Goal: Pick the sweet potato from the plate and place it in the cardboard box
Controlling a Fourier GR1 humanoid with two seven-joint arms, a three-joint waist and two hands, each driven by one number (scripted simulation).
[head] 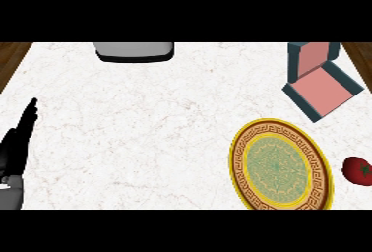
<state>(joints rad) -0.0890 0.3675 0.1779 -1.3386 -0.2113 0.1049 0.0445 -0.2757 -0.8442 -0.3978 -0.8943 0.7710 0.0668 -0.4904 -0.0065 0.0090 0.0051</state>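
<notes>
A: Where is the sweet potato?

B: I cannot see one. The plate (pixel 282 167), gold-rimmed with a green middle, lies bare at four o'clock on the white marble counter (pixel 145 123).

A: And the box?

B: The box (pixel 321 88), teal with a pink inside, sits open at two o'clock. A tomato (pixel 358 171) lies just right of the plate.

A: The hands?

B: The left hand (pixel 18 140) rests at nine o'clock, fingers straight, holding nothing. The right is out of view

A white marbled counter (pixel 145 123) is being occupied by a patterned plate (pixel 281 166), a red tomato (pixel 358 171), an open box (pixel 320 81) and a grey appliance (pixel 135 51).
</notes>
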